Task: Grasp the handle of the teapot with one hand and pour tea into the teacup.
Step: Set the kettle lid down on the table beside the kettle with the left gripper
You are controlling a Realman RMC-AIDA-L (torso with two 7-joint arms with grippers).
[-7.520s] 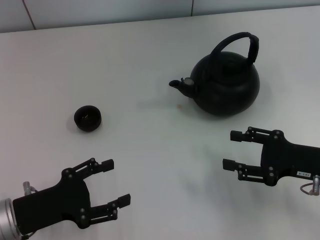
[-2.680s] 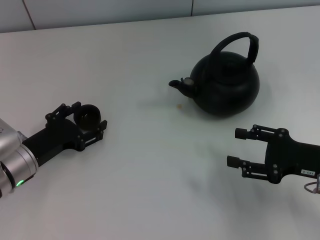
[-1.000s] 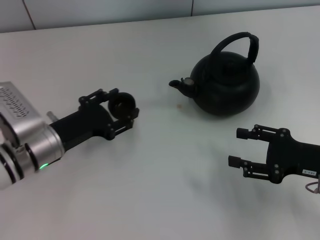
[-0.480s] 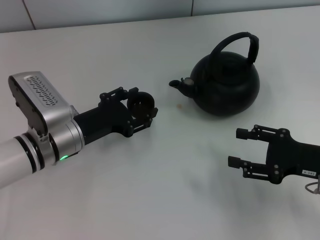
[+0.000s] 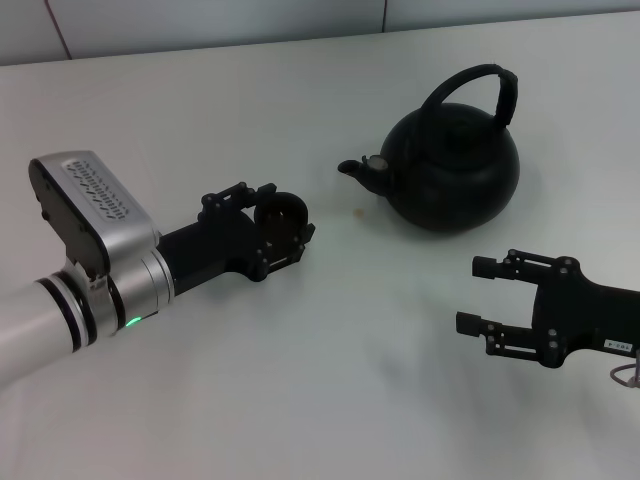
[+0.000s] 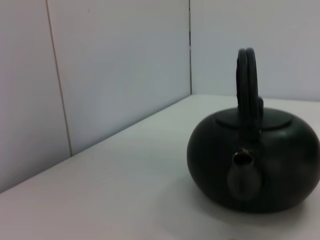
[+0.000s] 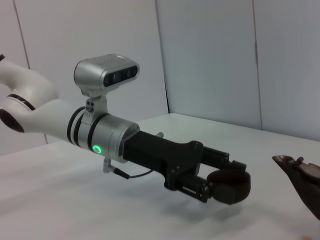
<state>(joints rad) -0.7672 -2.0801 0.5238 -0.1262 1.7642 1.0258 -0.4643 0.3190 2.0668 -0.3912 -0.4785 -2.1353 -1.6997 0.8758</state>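
Since a few seconds back the left end effector [image 5: 272, 228] has picked up the teacup [image 5: 281, 213] from its old spot far out on the left and carried it in toward the teapot [image 5: 450, 170]; over the last half second it's barely shifted. Its fingers are clamped on the cup from both sides, and in the right wrist view the cup [image 7: 229, 186] looks held just above the table [image 5: 330, 380] rather than resting on it, though that's my read. So this is the staging step: cup brought near the spout [image 5: 352, 168], not yet put down, nothing poured. The right end effector [image 5: 481, 296] hangs with its fingers spread wide, near the front of the pot and well below the handle [image 5: 478, 90], which nobody is touching. I'd say next up is setting the cup down a bit in front of the spout, then the right arm has to climb up and get around that arched hoop. Nothing else on the table blocks the way; the left arm itself is the only thing sitting close to the pouring line.
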